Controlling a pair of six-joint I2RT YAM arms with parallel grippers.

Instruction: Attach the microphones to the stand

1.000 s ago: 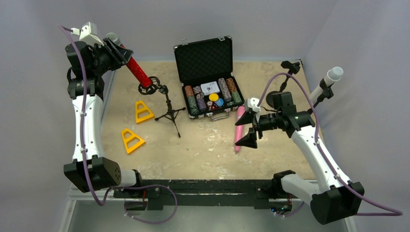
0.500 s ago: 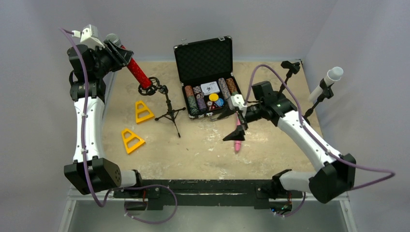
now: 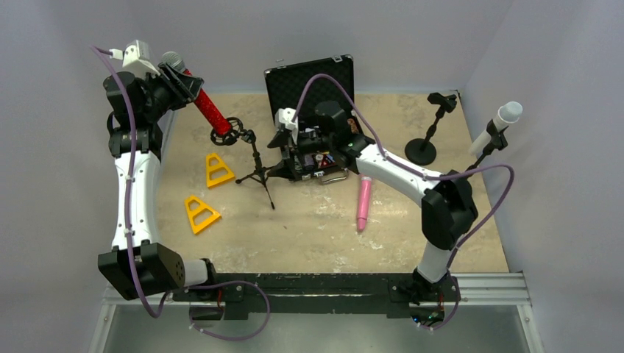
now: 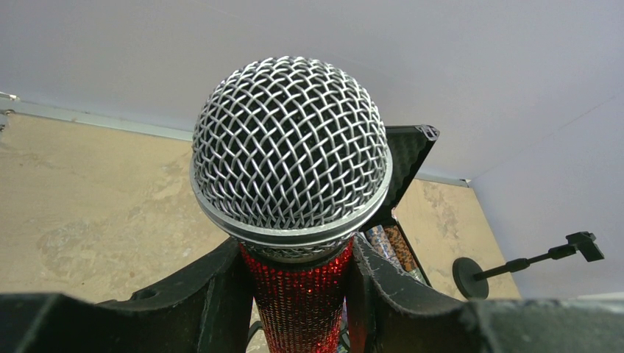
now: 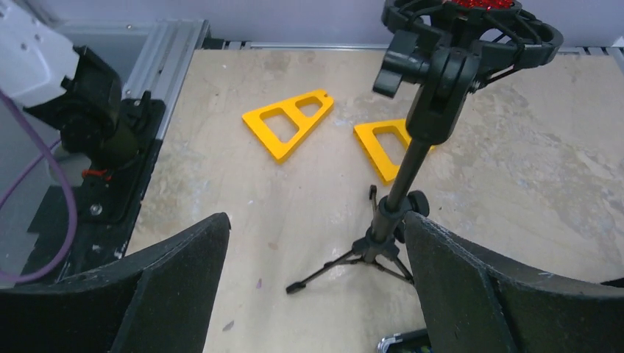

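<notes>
the left gripper [image 3: 175, 79] is clamped on the red microphone [image 3: 207, 109] below its grille; the handle's lower end sits in the ring clip of the tripod stand [image 3: 257, 158]. the right gripper [image 5: 315, 235], jaws wide apart and empty, faces that stand. the pink microphone [image 3: 363, 202] lies on the table [image 3: 309, 228]. the white microphone [image 3: 500, 121] sits clipped at the right edge.

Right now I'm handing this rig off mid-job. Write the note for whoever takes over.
Left gripper: shut on the red microphone, which is slanted with its lower end in the ring clip of the tripod stand. I cannot tell if it is fully seated.
Right gripper: open, empty, facing the tripod stand's pole.
White microphone: clipped in the right-edge stand. Done.
Pink microphone: lying loose on the table. The round-base stand has no microphone.
Left to do: finish seating the red one, then mount the pink one.
</notes>
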